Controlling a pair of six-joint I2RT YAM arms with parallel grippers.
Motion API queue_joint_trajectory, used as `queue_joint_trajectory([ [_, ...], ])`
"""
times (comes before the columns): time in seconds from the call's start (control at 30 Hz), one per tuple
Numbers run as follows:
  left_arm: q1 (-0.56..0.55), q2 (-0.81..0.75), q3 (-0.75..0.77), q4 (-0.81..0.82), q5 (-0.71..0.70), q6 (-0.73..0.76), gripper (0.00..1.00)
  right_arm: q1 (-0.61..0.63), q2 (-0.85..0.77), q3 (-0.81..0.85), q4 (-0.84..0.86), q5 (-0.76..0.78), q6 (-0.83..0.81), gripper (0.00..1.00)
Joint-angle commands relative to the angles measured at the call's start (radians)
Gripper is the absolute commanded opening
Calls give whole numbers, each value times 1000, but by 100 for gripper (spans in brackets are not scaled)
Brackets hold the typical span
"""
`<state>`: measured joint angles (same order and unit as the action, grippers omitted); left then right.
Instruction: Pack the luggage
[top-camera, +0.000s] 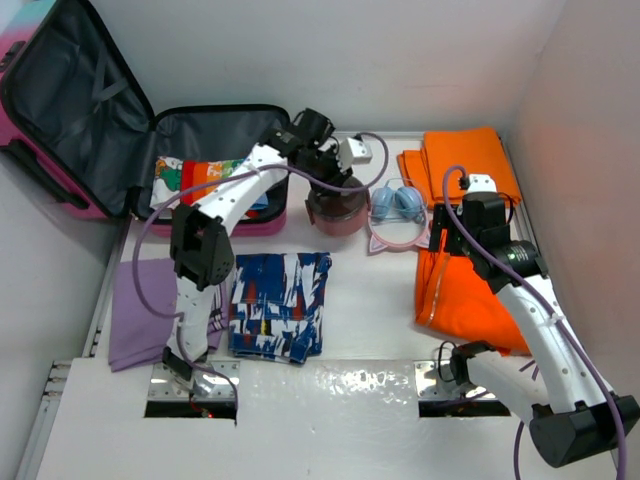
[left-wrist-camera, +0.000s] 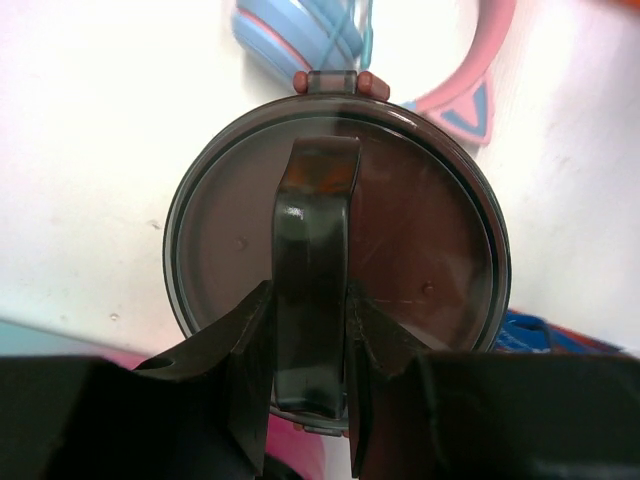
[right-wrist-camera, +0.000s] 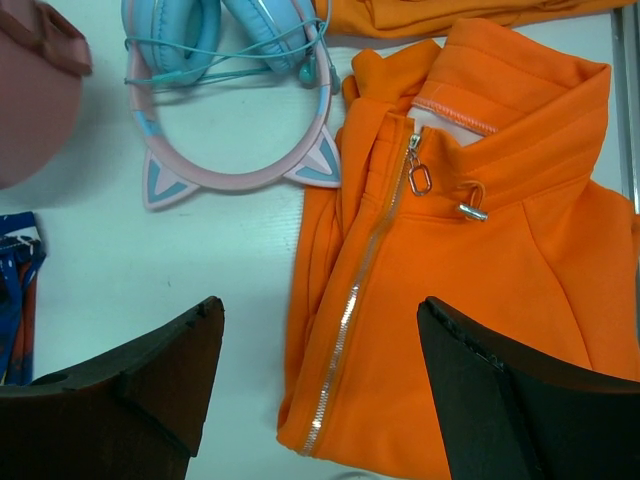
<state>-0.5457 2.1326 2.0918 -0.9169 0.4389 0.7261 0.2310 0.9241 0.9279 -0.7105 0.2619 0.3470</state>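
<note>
Top external view, starting at the far left corner of the desk (top-camera: 370, 320): the luggage (top-camera: 70, 100) lies open there. Its lid leans back toward the left edge with the dark grey lining showing, and its base lies flat with a bright folded garment (top-camera: 190, 175) inside. Near the left edge, closer to me, I see a purple cloth (top-camera: 140, 300), and just to its right a pair of blue and white patterned shorts (top-camera: 278, 305).

My left arm reaches across the right end of the luggage base. The left gripper (left-wrist-camera: 310, 345) sits over a round container (top-camera: 335, 212) that is held up off the desk just beside the right wall of that base. On the left wrist view the fingers (left-wrist-camera: 250, 340) are pressed in from both sides on the dark handle (left-wrist-camera: 312, 230) arching over the container's lid, so they are clamped on it. The luggage is therefore immediately left of these fingers, not under them.

Right of the container, pink and blue cat-ear headphones (top-camera: 395, 205) lie on the desk. A folded orange cloth (top-camera: 460, 160) fills the far right corner, and an orange zip jacket (top-camera: 460, 290) lies along the right edge.

The right gripper (right-wrist-camera: 320, 305) hangs above the jacket's zip with its fingers (right-wrist-camera: 180, 350) spread wide and nothing between them. From them the luggage is well apart, clear across the desk
</note>
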Motion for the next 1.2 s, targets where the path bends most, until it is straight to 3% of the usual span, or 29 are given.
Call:
queue_joint_trajectory([
  [0.0,38,-125,88,91,122,-103,0,-4,-5,0,45,20,29,77],
  [0.13,125,-119,172,203,141,-317,0,-2,-5,-1,49,31,30,77],
  [0.23,154,-137,174,340,25,-462,0,-2,-4,-4,51,37,33,77],
  [0.37,191,-143,183,443,-251,-534,0,-2,-2,-4,49,33,40,77],
  [0.47,240,-140,200,473,-382,-570,0,-2,-10,-3,37,46,43,77],
  [0.67,384,-137,198,530,-456,-672,0,-2,-22,-15,29,59,63,76],
  [1.0,487,-26,113,668,-442,-565,0,-1,12,15,14,68,64,76],
  [1.03,490,-28,88,693,-361,-479,0,-2,9,15,14,66,64,76],
  [1.17,497,-13,19,783,-255,-211,0,-2,7,11,8,69,61,76],
])
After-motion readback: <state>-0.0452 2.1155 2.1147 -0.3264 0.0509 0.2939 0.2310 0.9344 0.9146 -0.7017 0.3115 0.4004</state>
